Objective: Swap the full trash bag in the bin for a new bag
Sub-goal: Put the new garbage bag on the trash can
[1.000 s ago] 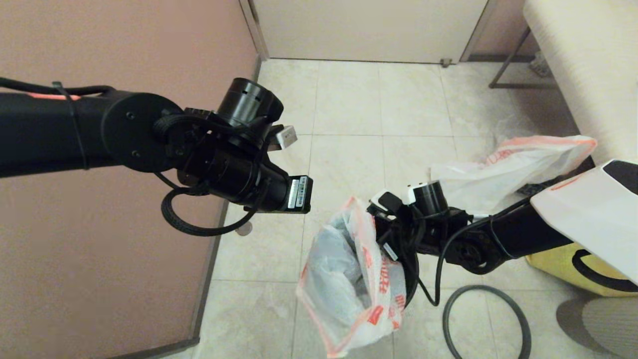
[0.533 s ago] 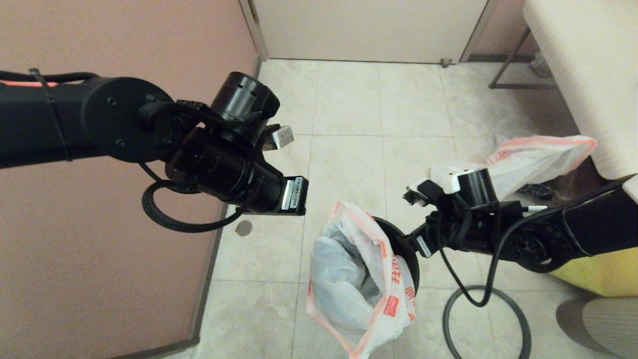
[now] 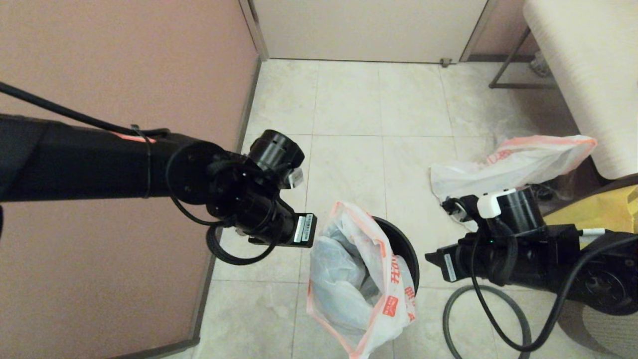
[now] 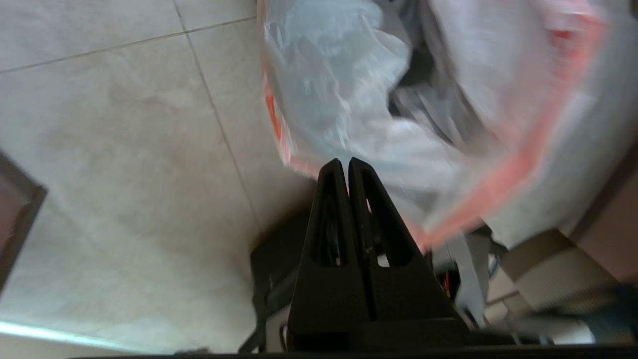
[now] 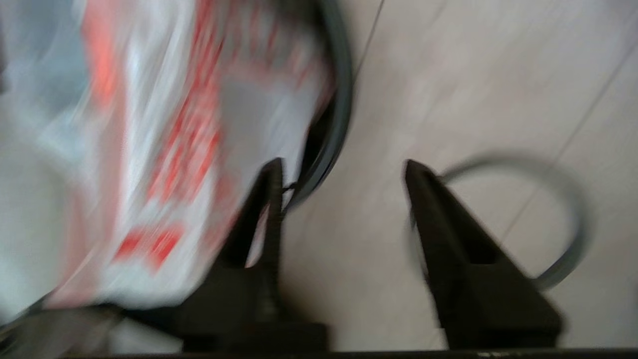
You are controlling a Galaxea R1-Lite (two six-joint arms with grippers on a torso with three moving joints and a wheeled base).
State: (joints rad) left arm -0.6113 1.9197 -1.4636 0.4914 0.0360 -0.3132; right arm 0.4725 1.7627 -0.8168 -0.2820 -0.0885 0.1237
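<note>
The full trash bag point(image 3: 356, 284) stands in the bin point(image 3: 406, 247), its orange-banded mouth pulled up above the rim and grey lumps showing through. My left gripper point(image 3: 301, 234) hangs just left of the bag. In the left wrist view it point(image 4: 345, 162) is shut and empty, its tips close to the bag point(image 4: 349, 89). My right gripper point(image 3: 434, 259) is to the right of the bin. In the right wrist view it point(image 5: 341, 164) is open, one finger near the bag point(image 5: 164, 149) and the bin's rim point(image 5: 339, 99). The new bag point(image 3: 513, 162) lies limp on the floor at the back right.
The grey rim ring point(image 3: 486, 319) lies loose on the floor right of the bin, also seen as the ring point(image 5: 573, 214). A yellow fabric bag point(image 3: 595, 212) sits at the right. A pink wall point(image 3: 99, 60) closes the left side; a padded bench point(image 3: 583, 65) stands at the back right.
My right gripper has drawn back from the bag's mouth to the right and risen. The bag settled slightly rightward. My left gripper came down to the bag's left side.
</note>
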